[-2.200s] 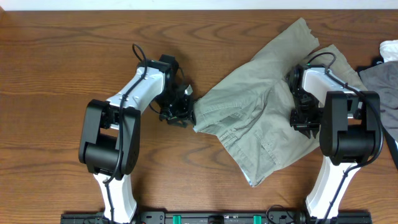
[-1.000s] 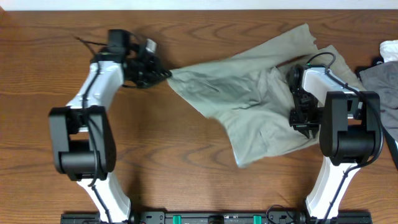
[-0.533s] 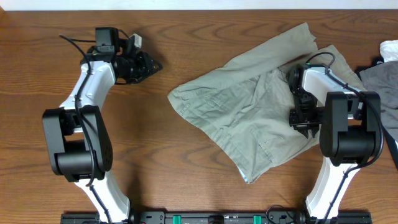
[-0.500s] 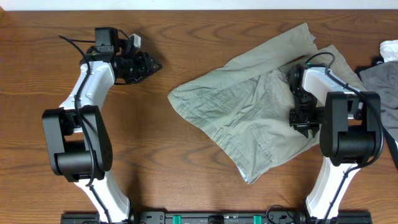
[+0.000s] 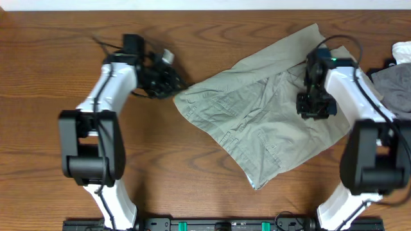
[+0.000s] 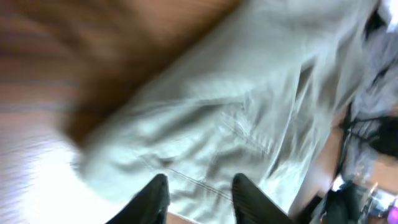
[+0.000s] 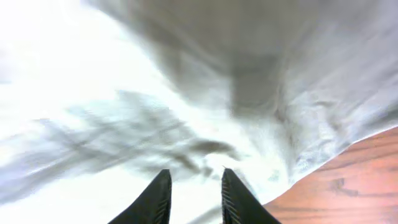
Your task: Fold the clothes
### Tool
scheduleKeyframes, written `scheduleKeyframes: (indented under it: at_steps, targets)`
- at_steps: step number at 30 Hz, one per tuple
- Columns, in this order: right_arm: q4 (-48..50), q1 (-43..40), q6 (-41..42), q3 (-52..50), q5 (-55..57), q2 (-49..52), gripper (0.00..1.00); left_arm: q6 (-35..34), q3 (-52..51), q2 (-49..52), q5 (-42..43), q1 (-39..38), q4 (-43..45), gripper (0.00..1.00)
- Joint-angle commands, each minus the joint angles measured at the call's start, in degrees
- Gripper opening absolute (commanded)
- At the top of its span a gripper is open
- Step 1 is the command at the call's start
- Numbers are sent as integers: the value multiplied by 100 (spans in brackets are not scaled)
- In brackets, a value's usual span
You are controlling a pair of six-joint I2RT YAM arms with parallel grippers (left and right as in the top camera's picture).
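**Shorts flat on desk, both grippers part open, nothing held**

- Left gripper [image 5: 178,83] [image 6: 199,200]: jaws a narrow gap apart, nothing between them. It sits just off the shorts' [image 5: 257,122] nearest corner. In the wrist view the cloth [image 6: 249,112] fills the space ahead of the fingers. Contact: can't tell.
- Right gripper [image 5: 314,108] [image 7: 194,198]: jaws slightly apart, directly over the shorts, with fabric [image 7: 186,93] under and all round the fingers. No fold visibly pinched. Bare desk [image 7: 348,174] shows only to one side of it.
- Shorts lie between the two grippers, rumpled, on the desk [image 5: 192,167].
- Outboard of the right gripper: dark grey cloth [image 5: 388,83] and a white item [image 5: 403,51] at the desk edge, the grey cloth close beside the shorts. Nothing lies between the left gripper and the shorts.
- Long axis is diagonal. One straight hem runs from the corner by the left gripper towards the arm bases. The wide legs fan away past the right gripper.
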Motion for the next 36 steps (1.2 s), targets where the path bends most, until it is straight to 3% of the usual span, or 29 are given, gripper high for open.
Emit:
scheduleKeyframes:
  at_steps: [1,4,10,16,19,27,30,32,34,36]
  targets:
    - [74,-31,-227,103,-422,-398,27,527,109,-105,-509,-487,-245,28]
    - [127,-48,-254,103,-699,-507,26,527,57,-105,-1327,-850,-245,25]
    - [17,39,-1613,96,-2542,-496,27,522,-37,85,-2850,-1281,267,20]
    - [0,273,-1547,90,-2420,-490,42,459,-35,387,-3274,-1113,1239,19]
    - [2,297,-1331,87,-2343,-485,44,55,-35,503,-3545,-922,1526,19]
    - [186,295,-647,81,-1676,-485,44,-645,98,579,-3237,122,1427,19]
    - [527,278,-144,28,-1257,-483,54,-579,240,479,-2793,573,1158,19]
    - [817,245,157,-26,-964,-479,54,-439,280,334,-2347,804,955,20]
    - [1099,166,254,-116,-732,-472,50,-420,280,157,-1899,944,732,22]
    - [1202,46,291,-192,-654,-402,35,-389,280,-52,-1532,975,361,27]
